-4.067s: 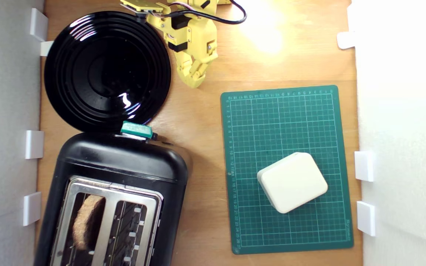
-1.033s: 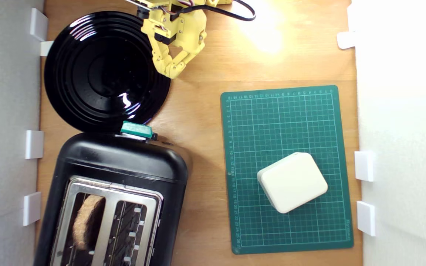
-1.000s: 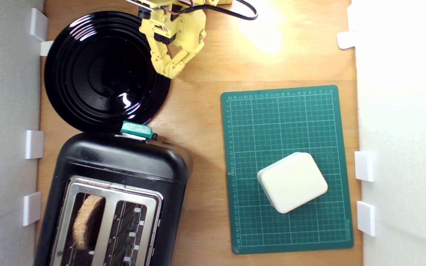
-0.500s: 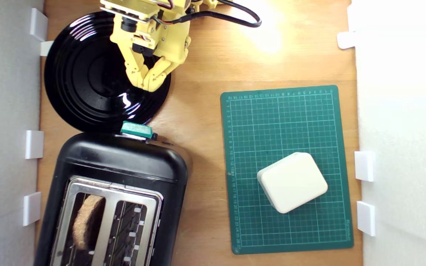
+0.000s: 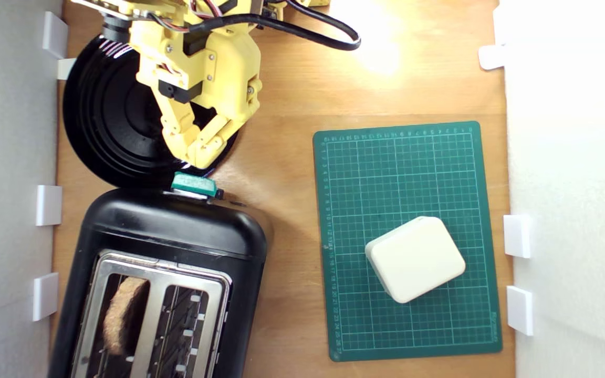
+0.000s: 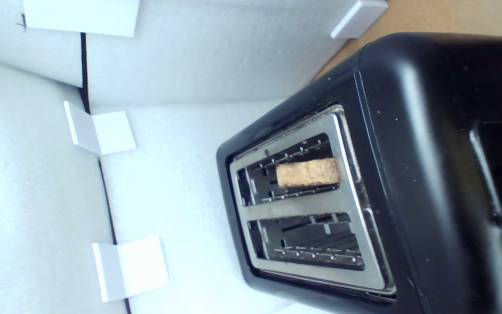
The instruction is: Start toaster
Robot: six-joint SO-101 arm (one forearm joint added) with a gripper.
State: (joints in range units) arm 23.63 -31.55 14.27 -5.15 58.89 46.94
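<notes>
Since half a second ago, the gripper has been carried from the right side of the black plate down to that plate's lower edge, so that its tips are now placed just above the teal lever without touching it. The fingers are seen drawn together at the tips, with nothing held. The toaster is found at the lower left of the exterior view, a brown slice standing in one slot. The press on the lever is judged to be imminent but not yet made.

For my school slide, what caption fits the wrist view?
Black toaster with one brown slice in a slot.
</notes>
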